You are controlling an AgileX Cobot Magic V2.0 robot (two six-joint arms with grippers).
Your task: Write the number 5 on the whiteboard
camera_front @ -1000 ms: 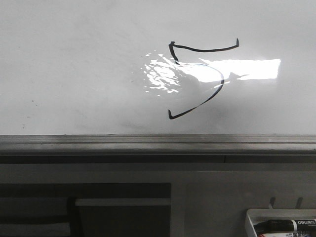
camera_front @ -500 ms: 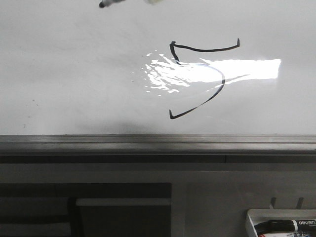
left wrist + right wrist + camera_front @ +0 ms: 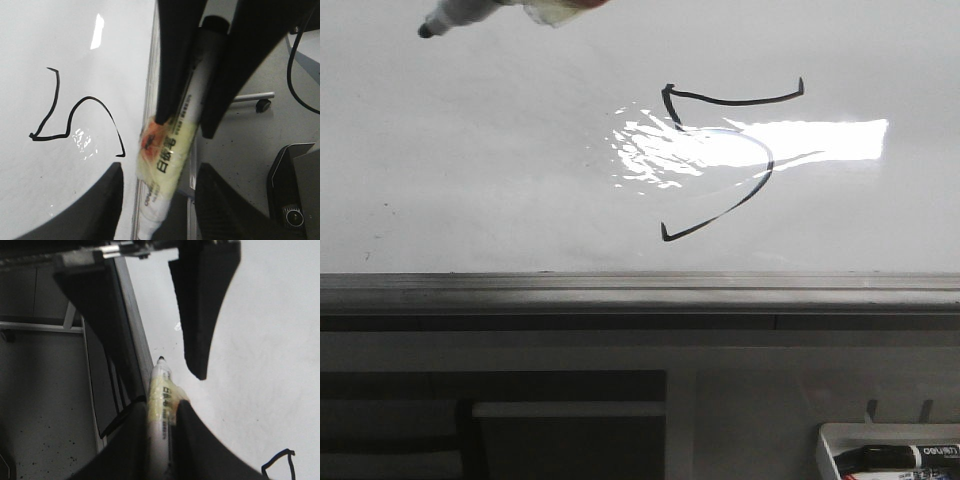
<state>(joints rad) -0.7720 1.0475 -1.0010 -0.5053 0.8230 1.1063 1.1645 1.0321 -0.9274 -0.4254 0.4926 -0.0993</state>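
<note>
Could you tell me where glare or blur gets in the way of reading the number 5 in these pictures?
Front view: a bright glare patch on the whiteboard washes out the upper curve of the 5; the rest reads sharply. Left wrist view: the 5 is clear, the marker close up and soft. Right wrist view: only a corner of the line shows.

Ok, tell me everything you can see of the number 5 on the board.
The number 5 is a thin black marker line on the glossy whiteboard. It has a slightly sagging top bar ending in a small upward tick on the right, a short stem on the left, and a wide open belly curving down to a hooked tail. A bright glare patch washes out part of the belly. Nothing touches it; the marker held in the right hand hangs off to the upper left.
</note>
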